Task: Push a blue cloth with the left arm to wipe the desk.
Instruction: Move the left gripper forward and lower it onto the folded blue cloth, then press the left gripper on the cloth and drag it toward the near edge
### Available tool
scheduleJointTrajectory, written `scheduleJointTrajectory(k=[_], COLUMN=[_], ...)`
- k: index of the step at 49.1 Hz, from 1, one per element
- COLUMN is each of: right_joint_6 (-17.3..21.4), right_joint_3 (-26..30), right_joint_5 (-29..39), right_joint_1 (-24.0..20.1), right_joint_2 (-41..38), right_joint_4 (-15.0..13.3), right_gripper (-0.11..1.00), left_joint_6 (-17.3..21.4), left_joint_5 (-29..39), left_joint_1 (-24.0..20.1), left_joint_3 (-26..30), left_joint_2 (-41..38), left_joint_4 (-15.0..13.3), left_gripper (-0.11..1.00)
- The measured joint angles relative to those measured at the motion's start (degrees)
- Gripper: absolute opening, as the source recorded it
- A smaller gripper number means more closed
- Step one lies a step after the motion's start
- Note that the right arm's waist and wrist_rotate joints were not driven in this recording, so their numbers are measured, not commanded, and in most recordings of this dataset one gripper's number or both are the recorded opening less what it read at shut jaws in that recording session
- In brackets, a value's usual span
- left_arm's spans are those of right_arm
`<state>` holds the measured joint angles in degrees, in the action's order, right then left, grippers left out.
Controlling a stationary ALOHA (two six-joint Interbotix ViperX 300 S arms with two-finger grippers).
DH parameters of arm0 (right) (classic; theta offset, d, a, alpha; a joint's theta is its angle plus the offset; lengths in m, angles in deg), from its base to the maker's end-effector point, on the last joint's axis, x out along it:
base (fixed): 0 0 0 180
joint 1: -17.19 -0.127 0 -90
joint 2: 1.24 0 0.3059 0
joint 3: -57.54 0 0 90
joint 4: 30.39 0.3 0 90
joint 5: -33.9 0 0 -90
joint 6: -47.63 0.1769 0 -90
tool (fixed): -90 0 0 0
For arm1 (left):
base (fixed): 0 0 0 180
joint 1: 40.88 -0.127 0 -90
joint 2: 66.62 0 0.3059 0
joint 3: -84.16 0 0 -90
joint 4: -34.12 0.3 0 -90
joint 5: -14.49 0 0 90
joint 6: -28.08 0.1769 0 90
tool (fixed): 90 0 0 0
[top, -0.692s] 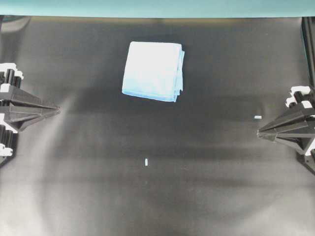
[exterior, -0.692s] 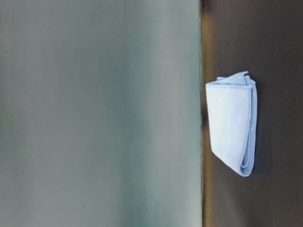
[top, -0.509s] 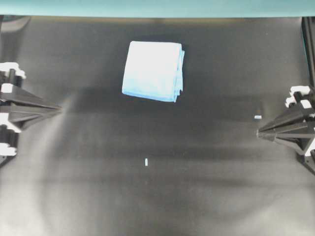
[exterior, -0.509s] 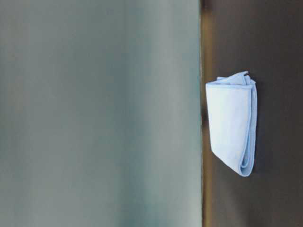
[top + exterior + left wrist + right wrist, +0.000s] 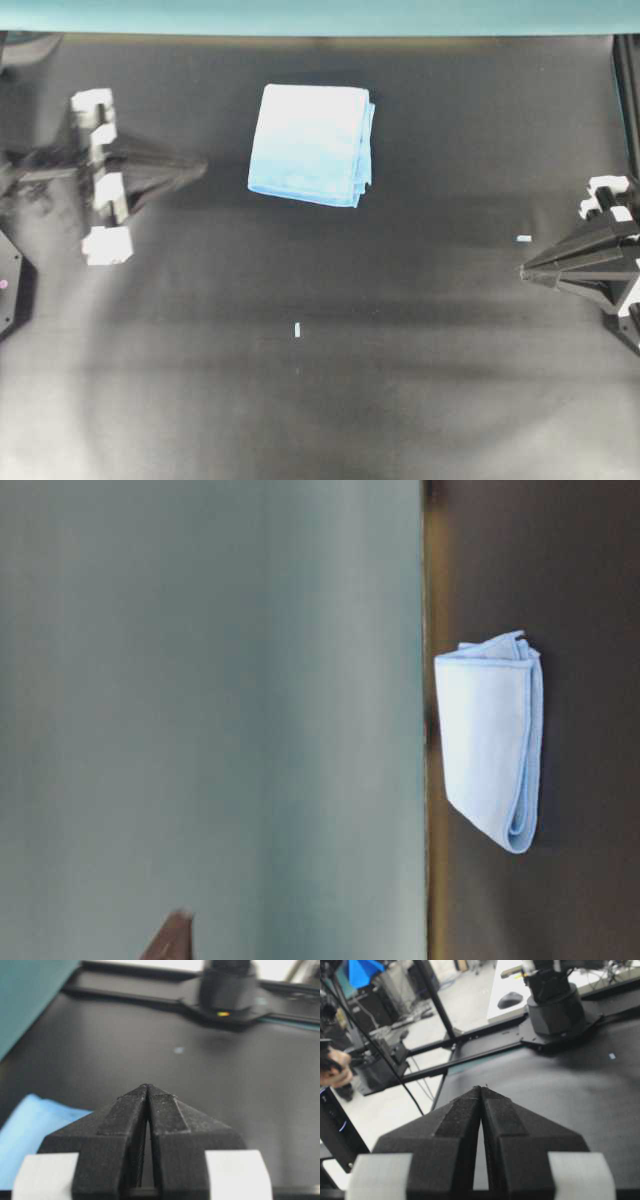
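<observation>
Desk (image 5: 320,400), wide and matte black with a teal strip along its far edge, carries the work and is bare over most of its surface, which leaves room for a wiping stroke. Blue cloth (image 5: 311,144), folded into a layered square, lies flat on the far middle of the desk, near the teal strip and touched by neither arm; its stacked edges face the overhead view's right. Left arm (image 5: 100,180) is out over the desk on the overhead view's left, its pointed left gripper (image 5: 200,166) level with the cloth and aimed at its near side, apart from it; the wrist view shows the jaws pressed together to a single wedge, a form suited, in my judgement, to pushing rather than grasping. Right gripper (image 5: 525,270) sits at the desk's right edge, jaws likewise together, well clear of the cloth. Two tiny white tape marks (image 5: 298,330) lie on the desk.
</observation>
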<state>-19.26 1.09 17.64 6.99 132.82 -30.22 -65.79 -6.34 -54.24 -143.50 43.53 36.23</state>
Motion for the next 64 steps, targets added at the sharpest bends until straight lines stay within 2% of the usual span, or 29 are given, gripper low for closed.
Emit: scheduleJointTrajectory(k=[4, 8, 12, 18, 22, 31, 40, 51, 64], right_joint_6=[0.09, 0.09, 0.09, 0.0, 0.0, 0.09, 0.09, 0.09, 0.09], right_joint_3=[0.0, 0.0, 0.0, 0.0, 0.0, -0.09, 0.0, 0.0, 0.0], right_joint_5=[-0.26, -0.35, -0.35, -0.44, -0.7, -1.14, -0.88, -0.62, -0.18], right_joint_1=[0.0, 0.09, 0.0, 0.0, 0.0, 0.09, 0.09, 0.0, 0.0], right_joint_2=[0.0, 0.0, 0.0, 0.0, 0.0, 0.0, 0.0, 0.0, 0.0], right_joint_4=[-0.09, 0.0, 0.0, -0.09, -0.09, 0.0, 0.0, 0.0, 0.0], right_gripper=[0.0, 0.0, 0.0, 0.0, 0.0, 0.0, 0.0, 0.0, 0.0], left_joint_6=[-0.09, -0.18, -0.26, -0.62, -0.79, -0.97, -1.05, -1.05, -1.05], left_joint_5=[0.0, -0.18, -0.18, 0.18, 0.97, 7.65, 14.06, 14.41, 14.68], left_joint_1=[-2.37, -4.57, -5.8, -6.68, -7.65, -11.16, -11.6, -12.39, -12.83], left_joint_3=[2.02, 4.04, 6.33, 10.72, 14.06, 22.5, 29.79, 33.05, 33.57], left_joint_2=[-3.96, -8.0, -12.22, -19.51, -23.91, -33.84, -42.01, -47.64, -52.03], left_joint_4=[0.09, 0.09, 0.09, 0.09, 0.09, 0.09, 0.09, 0.09, 0.09], left_gripper=[0.05, 0.16, 0.35, 0.71, 0.86, 0.8, 0.81, 0.81, 0.81])
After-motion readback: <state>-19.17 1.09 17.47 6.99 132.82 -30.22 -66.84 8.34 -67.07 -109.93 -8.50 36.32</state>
